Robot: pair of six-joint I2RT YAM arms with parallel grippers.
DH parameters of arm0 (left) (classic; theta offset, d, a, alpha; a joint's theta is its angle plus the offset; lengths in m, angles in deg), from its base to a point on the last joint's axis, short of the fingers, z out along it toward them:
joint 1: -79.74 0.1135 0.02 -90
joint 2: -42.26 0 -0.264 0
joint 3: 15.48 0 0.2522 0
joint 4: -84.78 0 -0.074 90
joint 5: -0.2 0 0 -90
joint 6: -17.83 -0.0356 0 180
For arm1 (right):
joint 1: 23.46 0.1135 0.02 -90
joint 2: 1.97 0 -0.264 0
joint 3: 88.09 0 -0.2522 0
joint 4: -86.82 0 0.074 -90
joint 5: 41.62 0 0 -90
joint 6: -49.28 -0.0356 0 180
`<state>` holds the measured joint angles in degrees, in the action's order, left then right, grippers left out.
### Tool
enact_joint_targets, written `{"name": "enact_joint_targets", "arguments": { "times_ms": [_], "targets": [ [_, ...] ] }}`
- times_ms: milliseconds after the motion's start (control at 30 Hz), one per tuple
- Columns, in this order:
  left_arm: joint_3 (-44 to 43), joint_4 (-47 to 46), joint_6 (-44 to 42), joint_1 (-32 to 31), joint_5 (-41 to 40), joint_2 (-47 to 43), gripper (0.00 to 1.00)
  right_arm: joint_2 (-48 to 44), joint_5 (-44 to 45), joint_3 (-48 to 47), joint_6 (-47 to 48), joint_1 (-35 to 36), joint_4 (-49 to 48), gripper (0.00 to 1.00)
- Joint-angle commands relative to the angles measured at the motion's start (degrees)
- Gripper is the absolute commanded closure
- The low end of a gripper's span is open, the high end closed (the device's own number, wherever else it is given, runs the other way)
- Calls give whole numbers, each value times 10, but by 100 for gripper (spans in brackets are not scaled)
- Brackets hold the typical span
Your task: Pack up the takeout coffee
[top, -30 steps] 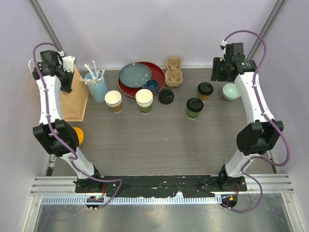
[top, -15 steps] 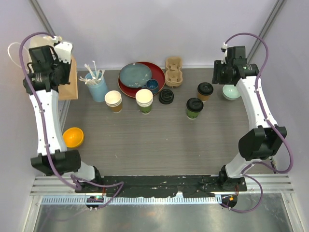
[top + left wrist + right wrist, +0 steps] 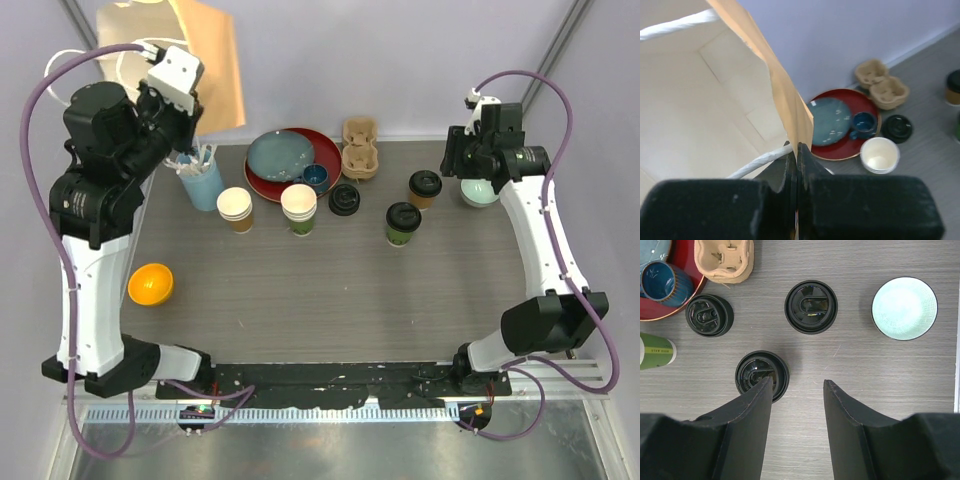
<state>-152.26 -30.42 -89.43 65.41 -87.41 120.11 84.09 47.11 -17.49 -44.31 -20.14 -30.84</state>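
My left gripper (image 3: 178,82) is raised high at the back left, shut on the top edge of a brown paper bag (image 3: 208,58) that hangs open. In the left wrist view the closed gripper (image 3: 797,150) pinches the bag's rim (image 3: 782,90) beside a white rope handle (image 3: 755,162). The green-sided cup (image 3: 403,223) and the brown-sided cup (image 3: 424,188) stand on the table, each capped with a black lid. My right gripper (image 3: 797,382) hovers open above the table, with the green cup's lid (image 3: 762,376) under its left finger and the brown cup's lid (image 3: 811,306) farther ahead.
Loose black lids (image 3: 344,199) sit by a cardboard cup carrier (image 3: 360,148). Two stacks of nested cups (image 3: 236,208) (image 3: 299,208) stand mid-table. A red plate (image 3: 325,150) holds a teal plate and a blue cup. There is also a stirrer cup (image 3: 200,178), an orange bowl (image 3: 150,284) and a pale bowl (image 3: 478,188).
The left gripper closed on the bag, which stood upright at the back left, and lifted it high off the table. The right arm shifted slightly to the right.
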Motion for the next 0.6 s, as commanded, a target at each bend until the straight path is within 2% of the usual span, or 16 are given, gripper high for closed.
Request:
{"name": "enact_joint_targets", "arguments": {
  "times_ms": [0,33,67,100,167,233,333,467,567],
  "targets": [
    [-67,91,22,-95,71,7,100,-39,-11,7,-5,2,-30,49],
    [-77,113,14,-120,87,10,100,-42,-11,11,-5,2,-31,49],
    [-78,136,-14,-180,120,9,100,-44,-12,12,-5,2,-32,50],
    [-75,181,-29,-212,132,6,100,-46,-13,12,-5,2,-34,50],
    [-43,210,-48,-288,172,-9,100,-48,-11,13,-4,3,-34,50],
    [2,245,-72,-296,234,-22,100,-49,-7,16,-4,2,-34,49],
    [63,276,-96,-320,284,-35,100,-49,-2,19,-2,2,-34,49],
    [124,317,-143,-383,272,-41,100,-47,3,19,0,2,-32,50],
    [175,318,-160,-404,228,-45,100,-41,8,19,1,2,-30,50]
  ]
}}
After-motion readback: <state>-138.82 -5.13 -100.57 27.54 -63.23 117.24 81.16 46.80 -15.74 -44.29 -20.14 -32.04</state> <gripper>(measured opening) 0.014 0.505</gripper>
